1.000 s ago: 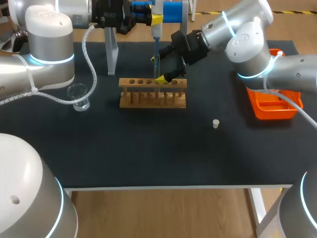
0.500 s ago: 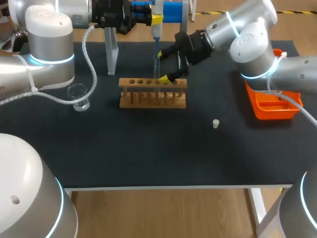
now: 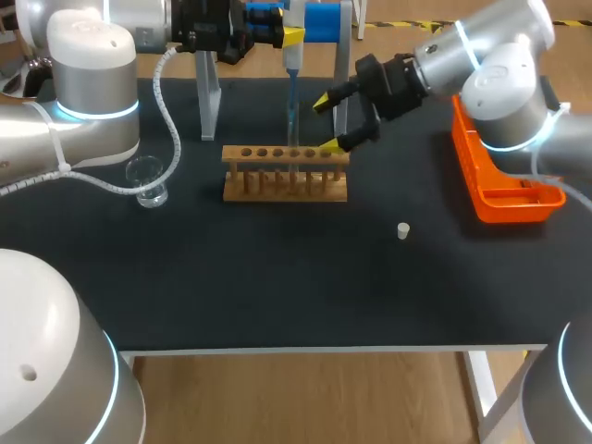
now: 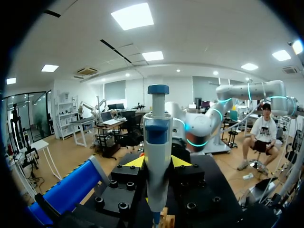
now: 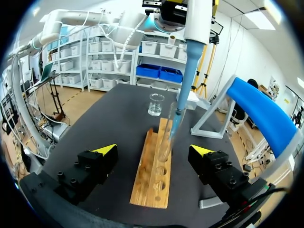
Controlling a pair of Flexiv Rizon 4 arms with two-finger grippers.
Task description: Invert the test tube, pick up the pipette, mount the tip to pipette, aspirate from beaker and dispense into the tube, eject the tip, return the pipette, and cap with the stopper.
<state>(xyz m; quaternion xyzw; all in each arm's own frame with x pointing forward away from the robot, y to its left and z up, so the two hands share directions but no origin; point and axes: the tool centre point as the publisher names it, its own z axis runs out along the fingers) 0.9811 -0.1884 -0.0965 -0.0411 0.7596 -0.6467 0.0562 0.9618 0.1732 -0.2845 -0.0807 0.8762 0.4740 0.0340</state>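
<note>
My left gripper [image 3: 289, 37] is shut on the white and blue pipette [image 3: 292, 57], held upright over the wooden rack [image 3: 285, 173]. Its blue tip [image 5: 183, 90] reaches down into the clear test tube [image 5: 167, 130] standing in the rack. In the left wrist view the pipette [image 4: 157, 156] fills the space between the yellow-tipped fingers of that gripper [image 4: 157, 164]. My right gripper [image 3: 335, 122] hangs open just right of the tube, apart from it, holding nothing. From the right wrist, the rack [image 5: 154, 171] and tube lie ahead of the open gripper [image 5: 153, 150]. The small white stopper [image 3: 403, 230] lies on the mat.
A glass beaker [image 3: 148, 180] stands left of the rack and shows in the right wrist view as the beaker [image 5: 155, 104] beyond it. The blue pipette stand [image 3: 319, 20] with its grey legs [image 3: 211, 102] is at the back. An orange tray [image 3: 504, 176] sits at the right.
My right gripper has drawn back to the right and slightly up, away from the test tube and rack, staying open. The left arm and pipette have kept still.
</note>
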